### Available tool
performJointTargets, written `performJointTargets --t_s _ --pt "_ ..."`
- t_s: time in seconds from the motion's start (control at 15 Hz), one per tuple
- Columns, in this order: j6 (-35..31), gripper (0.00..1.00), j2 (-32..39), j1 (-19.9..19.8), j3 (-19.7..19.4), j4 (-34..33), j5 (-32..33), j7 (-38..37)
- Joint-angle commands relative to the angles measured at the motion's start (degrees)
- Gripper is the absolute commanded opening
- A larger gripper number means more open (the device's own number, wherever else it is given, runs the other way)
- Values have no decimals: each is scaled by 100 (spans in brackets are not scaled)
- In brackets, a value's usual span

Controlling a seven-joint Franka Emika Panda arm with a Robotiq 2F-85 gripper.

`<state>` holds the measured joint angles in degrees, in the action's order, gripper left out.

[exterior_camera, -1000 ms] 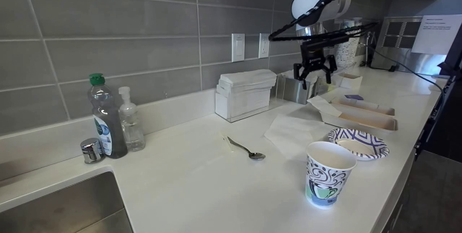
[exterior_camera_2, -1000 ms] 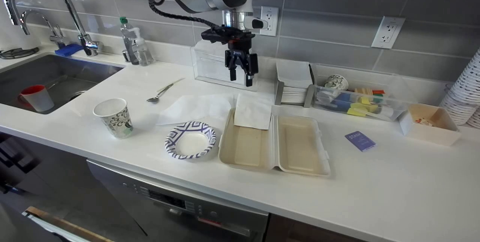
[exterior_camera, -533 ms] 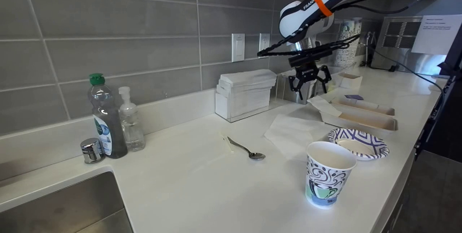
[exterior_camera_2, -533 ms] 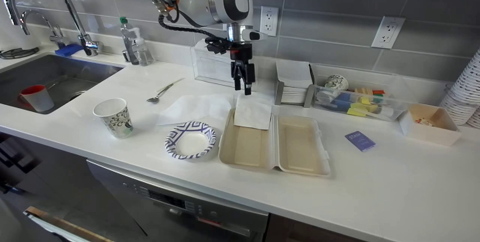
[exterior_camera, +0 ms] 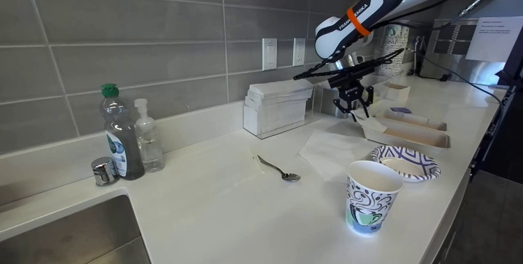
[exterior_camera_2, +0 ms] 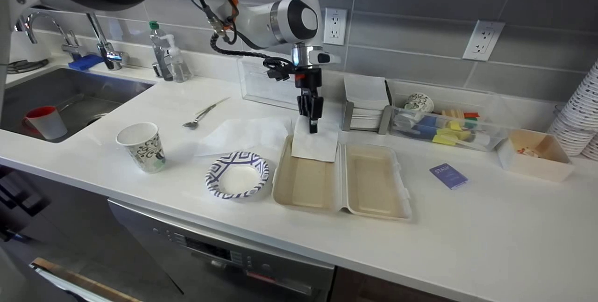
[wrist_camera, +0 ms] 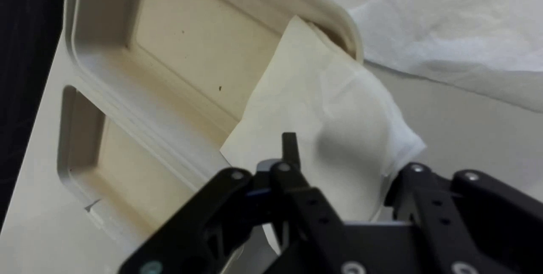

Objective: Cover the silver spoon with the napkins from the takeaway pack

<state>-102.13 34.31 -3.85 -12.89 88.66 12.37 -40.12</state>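
The silver spoon [exterior_camera: 289, 176] lies uncovered on the counter in both exterior views. The takeaway pack [exterior_camera_2: 378, 183] is a beige-white clamshell, spread open. A folded white napkin [exterior_camera_2: 315, 150] rests over its back rim, partly inside the left half. My gripper [exterior_camera_2: 312, 129] has come down at the napkin's back part. In the wrist view one of its fingers [wrist_camera: 290, 151] stands dark over the napkin [wrist_camera: 271, 108]; the far fingertip is hidden, apparently behind the sheet's raised edge. A gap with napkin in it shows between the jaws, which are partly closed.
A loose white sheet [exterior_camera_2: 245, 136] lies between spoon and pack. Nearby are a patterned bowl [exterior_camera_2: 237, 194], a paper cup [exterior_camera_2: 144, 147] and a thin stick [exterior_camera: 259, 164] beside the spoon. Napkin holders [exterior_camera: 278, 106] [exterior_camera_2: 366, 105] and a clear bin [exterior_camera_2: 444, 124] line the wall.
The gripper has come down from above the counter behind the pack onto the napkin's back part. Its fingers have drawn closer together. Spoon, cup, bowl and pack have stayed put.
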Motion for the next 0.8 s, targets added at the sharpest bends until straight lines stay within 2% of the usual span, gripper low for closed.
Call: performJointTargets --t_s 0.0,0.13,0.2,0.33,0.47,0.73 --pt "95 13 -62 53 -40 2 119 19" --pt "57 1 -251 96 -42 147 220 32" --pt "48 0 -341 112 -35 208 262 44" --pt "37 0 -535 146 -14 340 357 103" --pt "46 0 -786 177 67 565 499 526" --pt "-395 0 -1533 432 161 1405 1262 1072"
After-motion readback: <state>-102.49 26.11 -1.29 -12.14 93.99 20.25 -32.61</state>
